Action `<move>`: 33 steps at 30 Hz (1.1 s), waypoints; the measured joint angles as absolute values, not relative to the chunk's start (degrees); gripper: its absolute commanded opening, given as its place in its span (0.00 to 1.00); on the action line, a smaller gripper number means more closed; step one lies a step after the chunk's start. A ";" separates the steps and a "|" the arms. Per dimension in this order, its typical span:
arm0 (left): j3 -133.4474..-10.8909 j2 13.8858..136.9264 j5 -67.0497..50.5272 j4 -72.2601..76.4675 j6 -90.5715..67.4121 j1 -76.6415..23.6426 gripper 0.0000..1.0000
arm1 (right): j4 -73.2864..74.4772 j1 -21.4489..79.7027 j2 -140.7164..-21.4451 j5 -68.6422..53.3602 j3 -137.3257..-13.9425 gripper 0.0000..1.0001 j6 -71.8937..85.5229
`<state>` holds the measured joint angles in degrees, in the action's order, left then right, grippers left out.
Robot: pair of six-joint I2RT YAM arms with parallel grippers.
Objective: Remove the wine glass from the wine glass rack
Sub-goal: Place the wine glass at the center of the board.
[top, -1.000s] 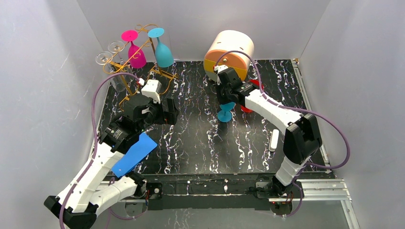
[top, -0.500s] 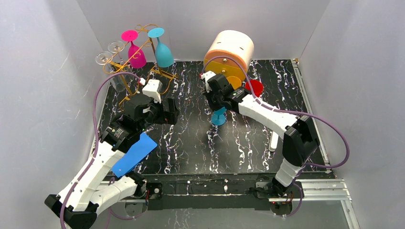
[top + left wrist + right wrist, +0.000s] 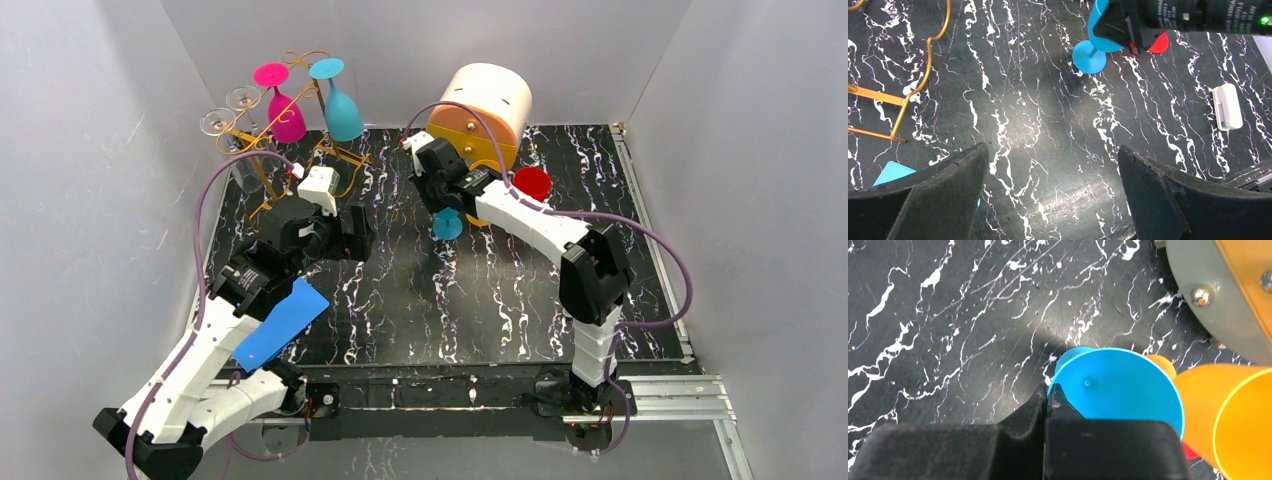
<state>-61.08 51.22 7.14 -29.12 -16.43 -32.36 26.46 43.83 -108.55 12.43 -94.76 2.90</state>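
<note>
The blue wine glass (image 3: 1118, 385) stands upright, stem axis vertical, mouth up, foot down. The right gripper (image 3: 1048, 393) jaws are clenched on its rim; the left gripper (image 3: 1052, 150) jaws are released.

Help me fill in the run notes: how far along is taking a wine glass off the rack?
Done: the blue wine glass is off the wine glass rack. In hand: the right hand pinches its rim, near the round box. Left, likely: standing it on the table and letting go. A pink glass, a teal glass and two clear glasses hang on the rack; the left hand is open, empty.
</note>
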 measured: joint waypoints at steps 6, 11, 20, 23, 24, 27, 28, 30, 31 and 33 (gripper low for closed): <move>-61.39 50.96 7.33 -29.61 -16.27 -32.36 0.98 | 26.92 43.46 -113.84 12.71 -101.65 0.05 1.15; -61.69 50.46 7.84 -30.04 -16.10 -32.36 0.98 | 27.07 42.37 -117.51 12.62 -106.28 0.07 -0.12; -61.78 50.17 8.12 -30.13 -15.97 -32.36 0.98 | 27.53 40.45 -118.41 10.39 -107.81 0.25 -0.45; -62.04 50.54 8.10 -30.26 -15.62 -32.36 0.98 | 31.20 40.51 -120.18 10.31 -111.35 0.27 -0.45; -62.08 50.59 8.08 -30.26 -15.57 -32.36 0.98 | 32.95 40.51 -121.01 10.52 -113.12 0.31 -0.49; -63.11 51.07 8.05 -30.39 -15.42 -32.36 0.98 | 35.90 40.51 -121.40 10.98 -115.85 0.40 -0.71; -63.53 51.33 8.08 -30.37 -15.42 -32.36 0.98 | 36.18 40.51 -121.40 10.87 -116.42 0.42 -0.78; -65.19 52.69 8.56 -30.94 -15.88 -32.36 0.98 | 36.40 40.53 -120.81 10.39 -116.90 0.44 -0.97; -67.42 54.54 8.58 -31.38 -16.29 -32.36 0.98 | 36.42 40.56 -120.18 10.31 -116.88 0.45 -1.04; -73.63 59.22 9.08 -32.77 -16.69 -32.36 0.98 | 36.32 40.58 -114.39 9.32 -115.55 0.47 -0.95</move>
